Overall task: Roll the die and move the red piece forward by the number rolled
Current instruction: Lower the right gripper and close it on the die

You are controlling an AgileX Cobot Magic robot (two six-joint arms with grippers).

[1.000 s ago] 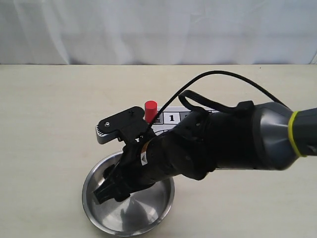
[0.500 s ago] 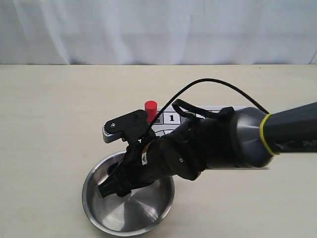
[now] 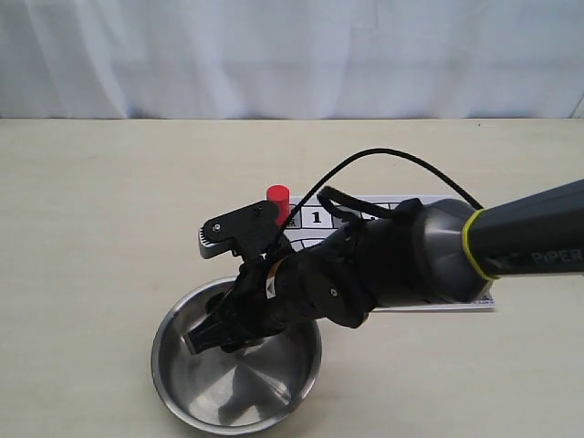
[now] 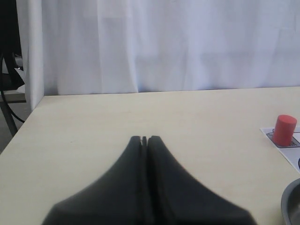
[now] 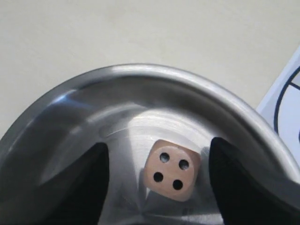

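Observation:
The tan wooden die (image 5: 171, 169) lies inside the steel bowl (image 3: 173, 383) and shows several black pips, two rows of two, on its upper face. My right gripper (image 5: 159, 164) hangs open over the bowl, one dark finger on each side of the die and apart from it. In the exterior view the right gripper (image 3: 210, 336) covers the die. The red piece (image 3: 277, 203) stands upright at the left end of the white numbered board (image 3: 315, 217), beside the square marked 1. It also shows in the left wrist view, red piece (image 4: 284, 130). My left gripper (image 4: 144, 139) is shut and holds nothing.
The bowl's rim (image 5: 140, 70) curves close past the right gripper's fingers. The board's edge (image 5: 286, 103) lies just beyond the bowl. A white curtain (image 3: 292, 55) backs the table. The right arm (image 3: 420, 255) covers most of the board.
The right arm has come down a little and drawn back toward the board, with its gripper still over the bowl. The red piece has stayed in place.

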